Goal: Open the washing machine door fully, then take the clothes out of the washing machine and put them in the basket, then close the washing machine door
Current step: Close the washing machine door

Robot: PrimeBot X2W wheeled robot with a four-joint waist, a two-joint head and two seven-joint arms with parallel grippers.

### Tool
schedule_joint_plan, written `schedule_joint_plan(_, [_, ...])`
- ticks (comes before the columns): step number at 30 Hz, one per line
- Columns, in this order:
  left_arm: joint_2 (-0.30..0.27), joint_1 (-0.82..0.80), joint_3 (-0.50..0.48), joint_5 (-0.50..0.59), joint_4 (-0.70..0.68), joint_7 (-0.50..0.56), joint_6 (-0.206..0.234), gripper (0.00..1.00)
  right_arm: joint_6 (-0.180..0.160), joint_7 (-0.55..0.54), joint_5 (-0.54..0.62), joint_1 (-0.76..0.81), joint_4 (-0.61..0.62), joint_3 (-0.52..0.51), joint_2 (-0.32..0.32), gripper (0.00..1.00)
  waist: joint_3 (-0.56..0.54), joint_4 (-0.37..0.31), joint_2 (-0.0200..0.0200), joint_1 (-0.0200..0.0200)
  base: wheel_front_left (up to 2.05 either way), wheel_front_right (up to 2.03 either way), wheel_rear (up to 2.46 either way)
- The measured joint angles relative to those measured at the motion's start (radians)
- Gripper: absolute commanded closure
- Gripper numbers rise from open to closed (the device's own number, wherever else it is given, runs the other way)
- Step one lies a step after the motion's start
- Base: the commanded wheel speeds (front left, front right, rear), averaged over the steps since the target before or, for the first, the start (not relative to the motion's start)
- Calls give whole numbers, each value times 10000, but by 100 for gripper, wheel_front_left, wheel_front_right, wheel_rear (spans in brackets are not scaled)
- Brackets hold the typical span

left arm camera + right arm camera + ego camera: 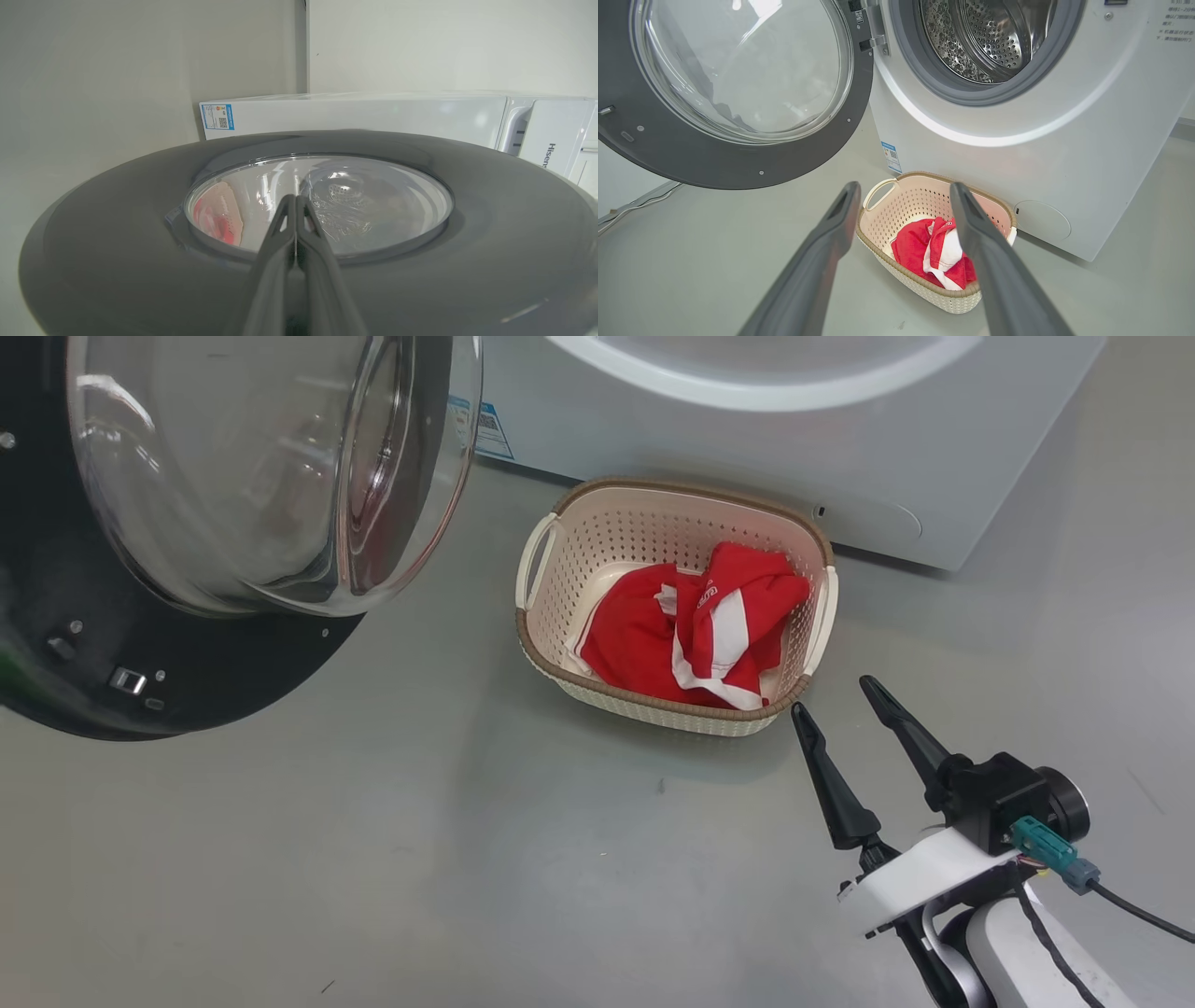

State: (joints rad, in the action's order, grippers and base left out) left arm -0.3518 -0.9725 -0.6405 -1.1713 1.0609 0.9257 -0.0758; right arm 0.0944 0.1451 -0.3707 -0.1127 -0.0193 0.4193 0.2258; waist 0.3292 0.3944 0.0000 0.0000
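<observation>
Head view, clothes (644,635) in basket (607,537), near right jaws

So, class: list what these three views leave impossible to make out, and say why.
1. Drum of the washing machine, right wrist view: the upper part is cut off by the top edge, so whether it is empty is unknown.
2. Lettering on the clothes, head view: too small to read.
3. Left wrist view: whether the shut left gripper touches the washing machine door is unclear.
</observation>
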Motion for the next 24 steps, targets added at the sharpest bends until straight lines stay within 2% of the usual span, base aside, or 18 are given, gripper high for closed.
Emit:
schedule_joint_plan(17, [343,516,430,-349,-454,1718,-366,100,0,203,-161,202,-322,180,-343,0,-769,62,0,0,0,0,0])
schedule_joint_plan(24, [823,804,663,-462,-878,2412,-447,100,-4,238,-163,205,-339,169,-385,0,-925,12,0,0,0,0,0])
